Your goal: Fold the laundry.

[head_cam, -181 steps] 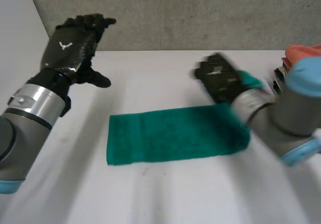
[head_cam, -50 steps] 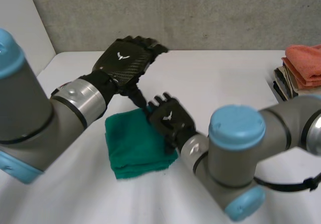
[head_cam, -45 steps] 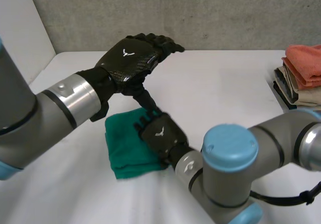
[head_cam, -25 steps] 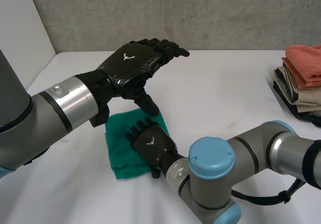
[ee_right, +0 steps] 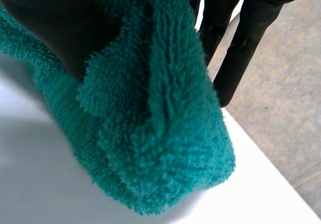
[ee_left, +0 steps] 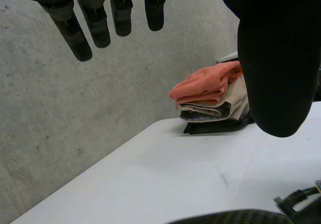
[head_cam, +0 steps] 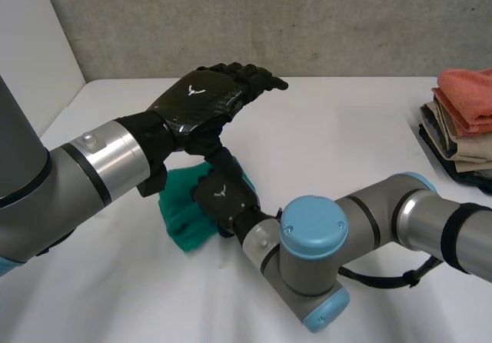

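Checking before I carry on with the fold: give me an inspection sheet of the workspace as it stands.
Surface: white table.
Job's things: green towel, bunched into a small wad under the right hand.
Clutter: stack of folded laundry at the table's right edge, orange piece on top.
Hands: left hand open, fingers straight, held above the towel; right hand pinching the towel's bunched edge.
Cables: a black one along the right arm.
Surroundings: grey concrete wall behind the table.

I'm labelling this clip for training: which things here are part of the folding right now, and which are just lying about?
In the job:
- green towel, bunched and pinched in the right hand
- left hand, open, above the towel

Lying about:
- stack of folded cloths at the right edge of the table, apart from both hands
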